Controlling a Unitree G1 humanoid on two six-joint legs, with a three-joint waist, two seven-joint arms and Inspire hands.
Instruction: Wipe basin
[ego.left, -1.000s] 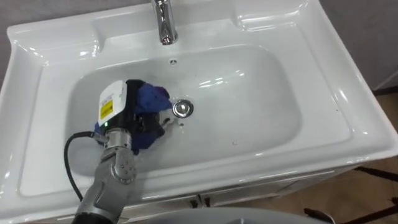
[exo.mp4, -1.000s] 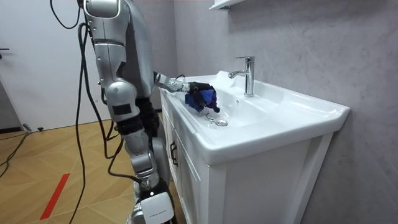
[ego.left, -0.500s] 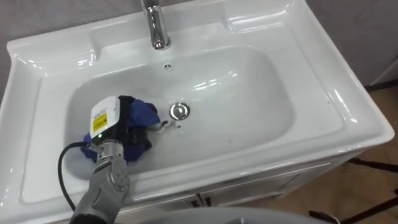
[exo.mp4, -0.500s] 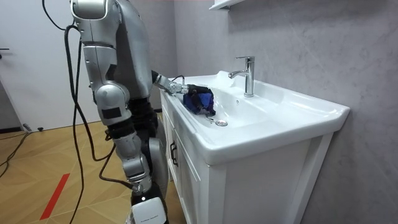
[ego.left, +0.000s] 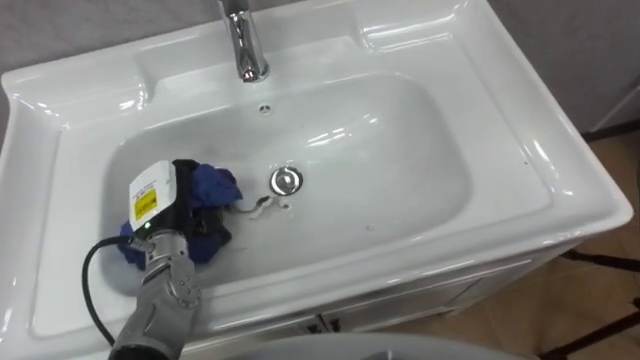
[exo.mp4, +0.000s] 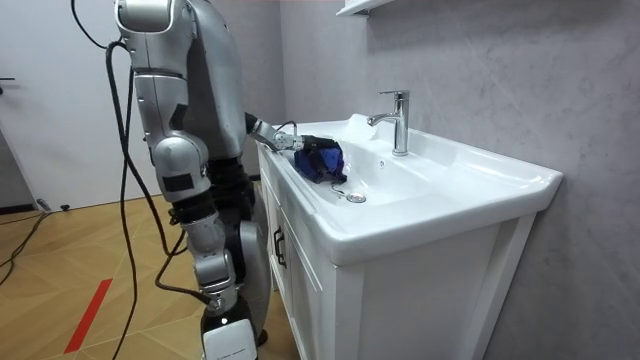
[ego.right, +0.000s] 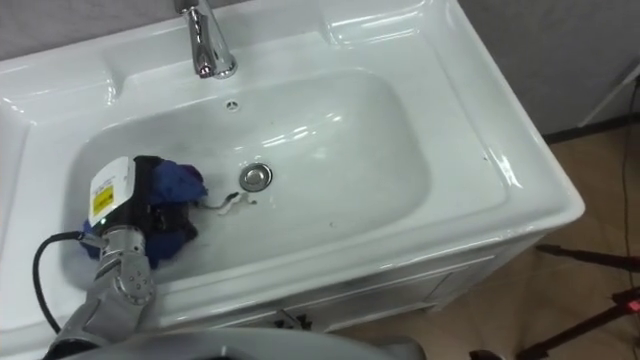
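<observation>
The white basin (ego.left: 400, 130) is set in a white vanity top, with a chrome drain (ego.left: 287, 181) at its middle and a chrome tap (ego.left: 243, 45) behind it. My left hand (ego.left: 165, 210) reaches into the bowl from the lower left and is shut on a blue cloth (ego.left: 212, 185). The cloth is bunched against the bowl's left slope, a short way left of the drain. A thin pale thread or streak lies between cloth and drain. In the room view I stand at the vanity's front corner, and the left hand (exo.mp4: 290, 143) holds the cloth (exo.mp4: 320, 160) in the basin.
The basin's rim (ego.left: 560, 190) is broad and flat all round, with a raised back ledge beside the tap. Below the front edge are the white cabinet doors (exo.mp4: 300, 290). Wood floor lies to the right of the vanity.
My left hand has dragged the blue cloth leftward and a little nearer, away from the drain. My body has shifted slightly, and the eye view with it.
</observation>
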